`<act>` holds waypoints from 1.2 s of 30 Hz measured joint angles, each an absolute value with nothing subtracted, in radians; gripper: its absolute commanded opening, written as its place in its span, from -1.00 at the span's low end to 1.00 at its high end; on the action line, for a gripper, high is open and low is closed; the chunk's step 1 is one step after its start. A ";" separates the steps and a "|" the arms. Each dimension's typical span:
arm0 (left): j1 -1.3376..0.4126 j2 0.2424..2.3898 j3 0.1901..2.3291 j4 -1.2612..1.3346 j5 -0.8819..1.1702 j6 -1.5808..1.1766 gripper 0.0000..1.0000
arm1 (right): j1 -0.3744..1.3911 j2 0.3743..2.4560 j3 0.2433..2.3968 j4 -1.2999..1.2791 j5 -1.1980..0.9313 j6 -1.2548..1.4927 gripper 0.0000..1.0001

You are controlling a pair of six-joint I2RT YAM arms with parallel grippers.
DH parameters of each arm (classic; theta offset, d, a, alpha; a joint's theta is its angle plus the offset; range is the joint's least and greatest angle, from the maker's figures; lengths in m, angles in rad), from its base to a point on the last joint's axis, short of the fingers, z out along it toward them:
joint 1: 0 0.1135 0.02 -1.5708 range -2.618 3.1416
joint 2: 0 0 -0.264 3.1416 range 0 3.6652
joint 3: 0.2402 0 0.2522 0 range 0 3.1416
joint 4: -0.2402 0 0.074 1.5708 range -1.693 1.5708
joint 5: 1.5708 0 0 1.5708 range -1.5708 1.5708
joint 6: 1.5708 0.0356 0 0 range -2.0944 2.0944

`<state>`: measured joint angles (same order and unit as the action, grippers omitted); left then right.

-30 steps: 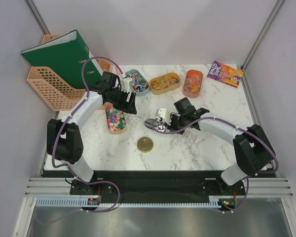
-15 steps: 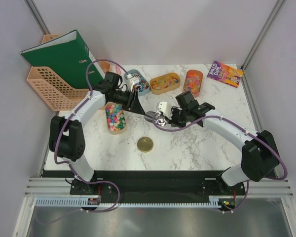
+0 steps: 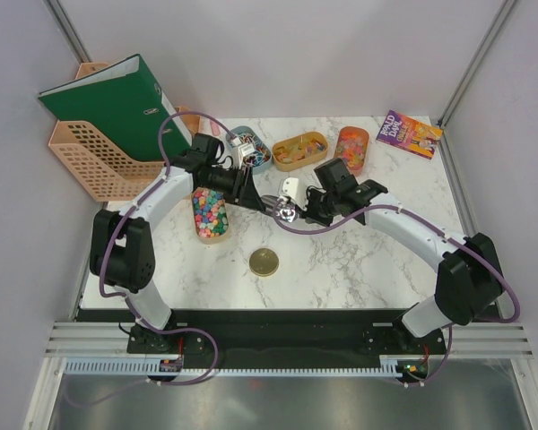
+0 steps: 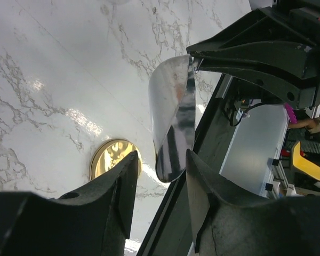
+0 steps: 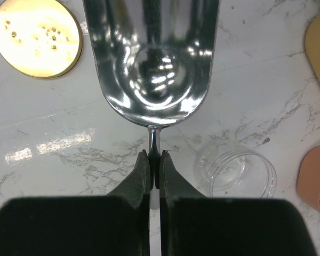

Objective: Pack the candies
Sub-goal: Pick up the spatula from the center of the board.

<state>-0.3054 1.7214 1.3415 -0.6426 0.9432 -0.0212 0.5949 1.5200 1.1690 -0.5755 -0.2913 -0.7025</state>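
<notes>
The right gripper (image 5: 153, 158) is pinching the thin handle of the silver metal scoop (image 5: 152, 64), its two fingers pressed together on the stem just below the bowl. In the top view the scoop is hanging over the white marble worktop (image 3: 359, 260), a little beyond the round gold lid (image 3: 264, 262) as seen from the arm bases. The lid is lying flat on the worktop, apart from everything else.

The left gripper (image 4: 162, 160) is reaching in from the lid's far left with its fingers (image 4: 114, 197) spread. In the left wrist view the tip of the scoop's bowl is showing in the gap between them, but whether either finger is touching the metal cannot be told.

The candies (image 3: 209, 215) – small pieces in pink, green, yellow and blue – are sitting in an orange oval tray (image 3: 212, 238) near the lid, to its left and slightly farther from the bases. Three more oval trays are standing in a row well beyond the lid: a blue one (image 3: 234, 137) partly under the left arm, a yellow one (image 3: 284, 165) and another orange one (image 3: 348, 174), each holding small coloured pieces.

A clear round plastic jar (image 5: 234, 170) is lying on the worktop beyond the lid, just past the scoop. Far beyond the lid to the right, a purple paperback book (image 3: 409, 134) is lying at the worktop's corner – and far to the lid's left, a green ring binder (image 3: 117, 103) is leaning in a peach plastic file rack (image 3: 85, 166).
</notes>
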 measured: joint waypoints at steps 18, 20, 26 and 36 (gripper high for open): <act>-0.304 1.725 1.342 -0.645 0.989 0.010 -0.95 | 0.612 1.452 1.162 -0.585 -0.313 -0.679 0.25; -0.304 1.731 1.342 -0.670 1.048 0.051 -0.95 | 0.567 1.330 1.111 -0.564 -0.385 -0.694 0.48; -0.305 1.780 1.328 -0.707 1.229 0.152 -0.95 | 0.499 0.926 1.005 -0.492 -0.516 -0.668 0.41; -0.305 1.800 1.326 -0.714 1.344 0.163 -0.95 | 0.449 1.177 1.070 -0.576 -0.683 -0.677 0.26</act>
<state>-0.3046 1.8004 1.3262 -0.7136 1.3437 0.1627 0.4492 1.1767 1.0702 -0.5762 -0.6834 -0.6773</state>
